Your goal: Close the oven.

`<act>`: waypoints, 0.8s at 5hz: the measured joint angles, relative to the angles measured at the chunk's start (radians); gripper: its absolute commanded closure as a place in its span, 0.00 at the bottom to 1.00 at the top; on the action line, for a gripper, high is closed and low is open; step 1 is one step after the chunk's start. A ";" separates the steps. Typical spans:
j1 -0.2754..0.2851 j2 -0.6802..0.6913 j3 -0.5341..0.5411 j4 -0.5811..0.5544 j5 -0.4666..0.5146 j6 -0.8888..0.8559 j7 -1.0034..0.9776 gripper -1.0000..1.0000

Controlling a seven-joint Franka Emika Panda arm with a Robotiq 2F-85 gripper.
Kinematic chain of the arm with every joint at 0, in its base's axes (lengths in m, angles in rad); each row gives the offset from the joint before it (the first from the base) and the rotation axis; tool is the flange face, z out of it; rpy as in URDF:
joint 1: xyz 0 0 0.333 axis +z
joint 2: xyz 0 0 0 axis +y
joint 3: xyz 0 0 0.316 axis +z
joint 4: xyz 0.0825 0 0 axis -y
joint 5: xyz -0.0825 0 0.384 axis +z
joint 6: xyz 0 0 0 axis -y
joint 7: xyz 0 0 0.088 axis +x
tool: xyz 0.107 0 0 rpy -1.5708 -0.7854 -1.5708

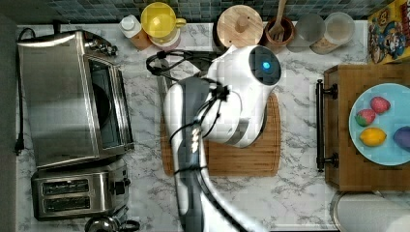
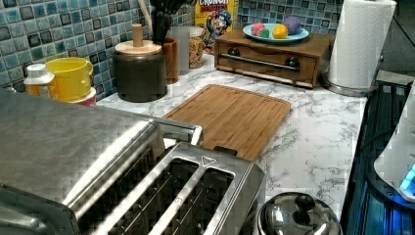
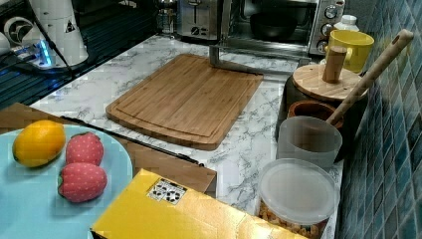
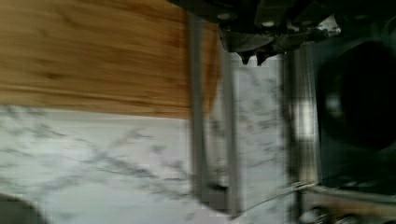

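The oven (image 1: 63, 96) is a steel box at the top view's left, and its top fills the near part of the left view (image 2: 58, 142). Its glass door (image 3: 259, 63) lies folded down flat over the marble counter. The door's bar handle (image 3: 215, 56) (image 1: 161, 89) (image 4: 196, 116) rests beside the edge of the cutting board. A dark pan sits inside the open cavity (image 4: 355, 93). My gripper (image 4: 251, 57) hangs high up, on the cutting-board side of the handle, with its fingertips close together and nothing held. In the top view the white arm (image 1: 237, 96) covers it.
A bamboo cutting board (image 1: 241, 159) lies mid-counter under the arm. A two-slot toaster (image 1: 72, 191) stands beside the oven. A yellow mug (image 1: 159, 21), lidded canister (image 1: 239, 24) and jars line the tiled wall. A wooden box (image 1: 338, 130) carries a plate of toy fruit.
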 measured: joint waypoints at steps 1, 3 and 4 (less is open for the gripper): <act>-0.036 0.104 0.000 0.013 0.133 -0.055 -0.185 1.00; -0.077 0.288 -0.002 0.014 0.176 -0.036 -0.278 1.00; -0.080 0.313 0.001 0.003 0.221 0.017 -0.327 1.00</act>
